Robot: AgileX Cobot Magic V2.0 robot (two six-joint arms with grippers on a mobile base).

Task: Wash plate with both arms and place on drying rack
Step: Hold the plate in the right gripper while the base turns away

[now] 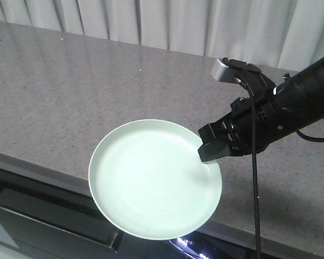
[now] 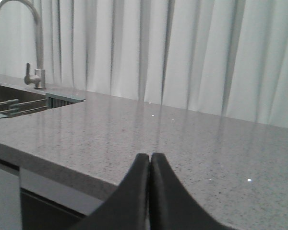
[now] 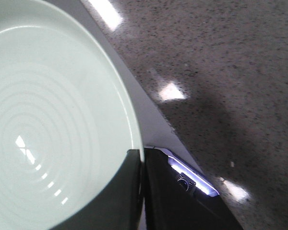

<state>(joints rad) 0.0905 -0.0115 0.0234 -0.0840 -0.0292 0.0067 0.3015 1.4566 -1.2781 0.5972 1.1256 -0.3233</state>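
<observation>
Mint-green and plain, the plate [image 1: 154, 181] fills the lower middle of the front view, its concave face turned up toward the camera. It overlaps the front edge of the speckled grey stone countertop [image 1: 70, 91], with its lower part in front of the dark cabinet front [image 1: 48, 216]. The right gripper [image 1: 208, 151] pinches the plate's rim at the right side of the disc, one black finger lying over the inner face. The right arm [image 1: 297, 100] stretches off toward the right edge of the frame, with a silver-grey box [image 1: 229, 69] on top near the wrist and a black cable [image 1: 255, 189] hanging down.

The right wrist view shows the same grip up close: the plate [image 3: 53, 120] takes up the left half, faint concentric rings on its surface, and the right gripper [image 3: 141, 191] is clamped on the rim at bottom centre. A blue-white lit strip [image 3: 192, 179] glows just beside it, below the countertop [image 3: 221, 72].

In the left wrist view the left gripper [image 2: 150, 191] sits at the bottom centre, its two fingers pressed together with nothing between them. Far off in the upper left stands a curved metal faucet [image 2: 19, 14] over a sink [image 2: 33, 98], where the drying rack [image 2: 7, 106] shows only partly – a few metal rods. A pale pleated curtain [image 2: 182, 52] hangs behind.
</observation>
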